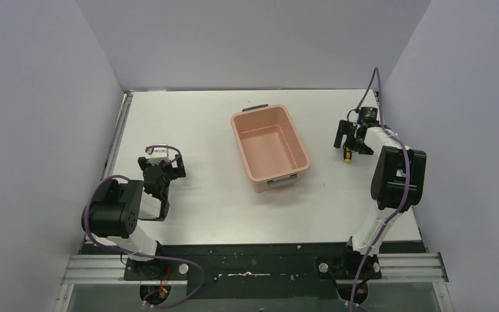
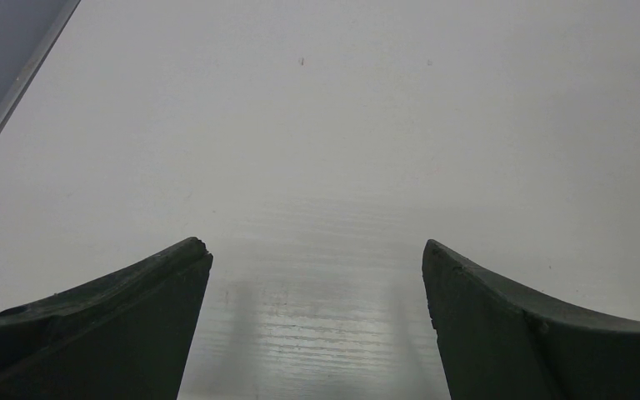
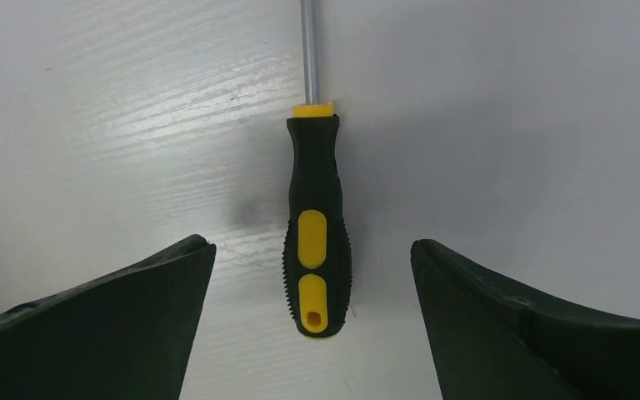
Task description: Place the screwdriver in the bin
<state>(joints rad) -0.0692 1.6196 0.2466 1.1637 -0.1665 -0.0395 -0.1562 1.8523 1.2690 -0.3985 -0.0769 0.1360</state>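
**Screwdriver Flat on Table Between Spread Right Fingers, Outside the Bin**

Found the screwdriver (image 3: 315, 225) lying flat on the white table (image 1: 195, 130), out on the right side, well apart from the bin (image 1: 269, 146) and not inside it. Saw, through the right wrist camera, its black handle with yellow inlays and a yellow collar, butt end toward the lens, thin metal shaft running straight away and out past the top edge. Placed the right gripper (image 1: 353, 146) directly above the tool in the overhead view, with only a yellow scrap of handle peeking out beneath. Noted its jaws spread wide, one dark finger (image 3: 108, 333) on each side of the handle butt, white tabletop visible in both gaps, neither pad touching the tool. Could not tell how close the fingertips sat to the tabletop.

Located the salmon-pink bin about mid-table, slightly skewed, with grey handles at its far and near short ends and bare floor showing inside.

Found the left gripper (image 1: 162, 170) to the left of the bin, well apart from it, nearer the table's left edge. Noted its jaws likewise set wide in the left wrist view, with plain white tabletop between the two dark fingers (image 2: 108, 333).
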